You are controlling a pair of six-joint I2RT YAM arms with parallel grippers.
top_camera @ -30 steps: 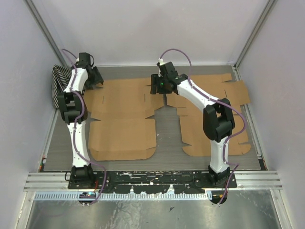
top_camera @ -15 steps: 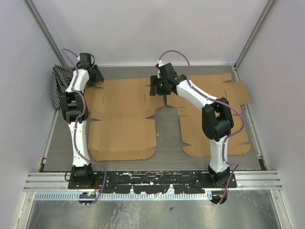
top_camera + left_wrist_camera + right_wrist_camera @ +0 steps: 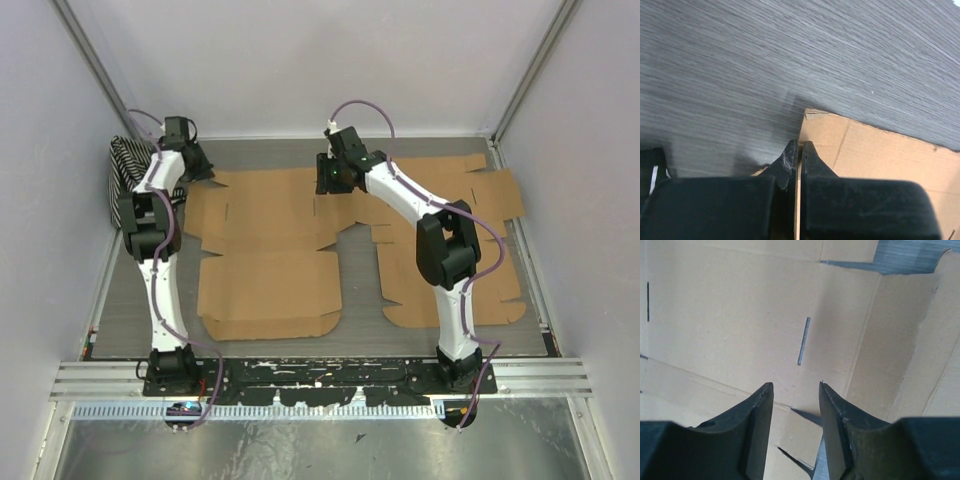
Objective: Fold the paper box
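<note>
The paper box (image 3: 265, 285) is a flat brown cardboard blank lying on the grey table, left of centre. My left gripper (image 3: 196, 166) is at its far left corner. In the left wrist view this gripper (image 3: 800, 146) is shut on the thin edge of a cardboard flap (image 3: 875, 155), which runs up between the fingers. My right gripper (image 3: 330, 182) hovers over the blank's far right corner. Seen from the right wrist, its jaws (image 3: 796, 386) stand open above the cardboard (image 3: 740, 315), near a narrow slot (image 3: 804, 340), with a small flap under the gap.
A second flat cardboard blank (image 3: 470, 195) lies on the right side of the table, partly under the right arm. A black-and-white striped object (image 3: 121, 175) sits by the left wall. Walls close the table on three sides.
The left gripper has shut on the cardboard edge. The blank has shifted slightly right. The right gripper's jaws have narrowed and it has moved a little toward the back.
</note>
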